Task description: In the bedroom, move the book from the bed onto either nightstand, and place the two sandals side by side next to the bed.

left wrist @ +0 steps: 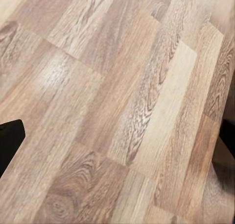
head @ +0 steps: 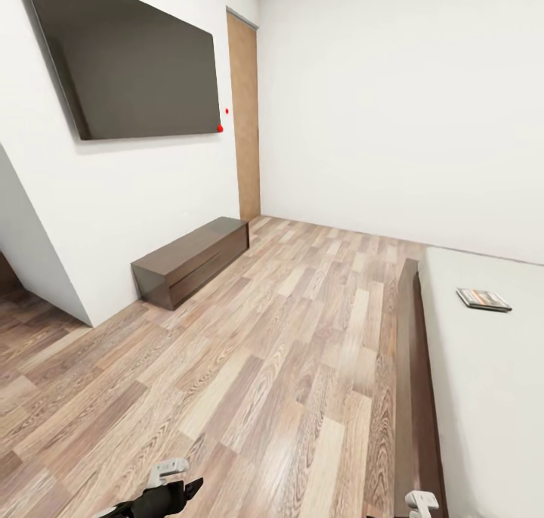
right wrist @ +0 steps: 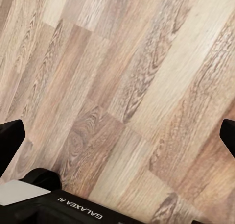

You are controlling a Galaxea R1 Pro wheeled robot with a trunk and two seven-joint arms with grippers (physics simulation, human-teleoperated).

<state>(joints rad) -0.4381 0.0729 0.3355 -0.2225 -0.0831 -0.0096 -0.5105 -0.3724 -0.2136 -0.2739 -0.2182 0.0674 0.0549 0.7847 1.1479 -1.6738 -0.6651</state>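
The book [head: 483, 299], thin with a dark pictured cover, lies flat on the pale mattress of the bed [head: 483, 397] at the right of the head view. The bed's dark brown frame [head: 412, 367] runs along the plank floor. Both sandals and the nightstands are out of view. My left gripper [left wrist: 117, 140] hangs open over bare floor, its dark fingertips [left wrist: 10, 140] at the picture's sides. My right gripper [right wrist: 117, 136] is open over the floor too, nothing between its fingers [right wrist: 10, 138]. Parts of my left arm [head: 170, 491] and right arm [head: 420, 500] show low in the head view, well short of the book.
A long plain dark-brown floor cabinet [head: 193, 261] stands against the left wall under a big dark wall screen [head: 128, 57]. A wooden door [head: 245, 125] is in the far corner. Wood-plank floor [head: 287, 352] stretches between cabinet and bed.
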